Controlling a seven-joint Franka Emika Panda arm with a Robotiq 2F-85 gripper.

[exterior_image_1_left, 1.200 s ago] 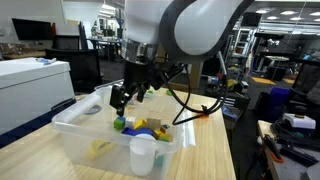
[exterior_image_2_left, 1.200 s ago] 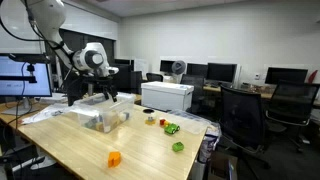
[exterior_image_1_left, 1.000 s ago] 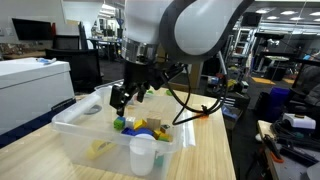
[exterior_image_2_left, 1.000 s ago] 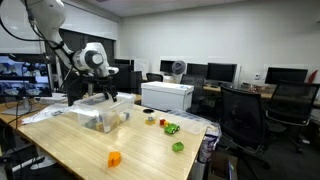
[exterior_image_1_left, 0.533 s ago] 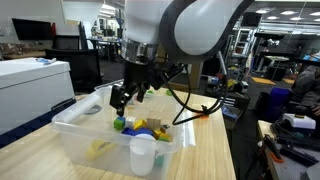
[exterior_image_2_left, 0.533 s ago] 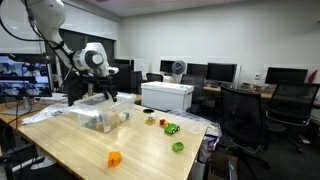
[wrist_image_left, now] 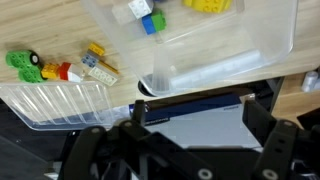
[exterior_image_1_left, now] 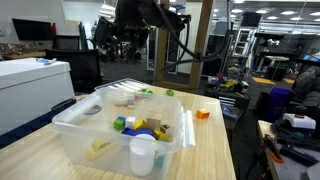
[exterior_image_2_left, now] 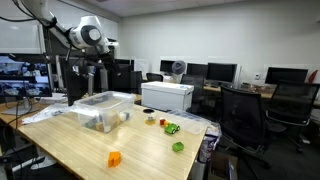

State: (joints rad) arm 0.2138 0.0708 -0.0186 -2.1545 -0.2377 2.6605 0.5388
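My gripper is open and empty, its two dark fingers spread wide at the bottom of the wrist view. It hangs high above a clear plastic bin on the wooden table, seen in both exterior views. The arm is raised near the top of the frame. The bin holds several small toy blocks in yellow, blue and green, and a white cup at its near corner. The wrist view shows part of the bin from above.
A white box stands beside the table. An orange block and a green piece lie beyond the bin. An orange block and green toys lie on the table. Small green, red and yellow toys lie by a ribbed clear lid.
The arm has lifted up out of the bin, from just above the blocks to high over the table. The blocks and cup in the bin have not moved.
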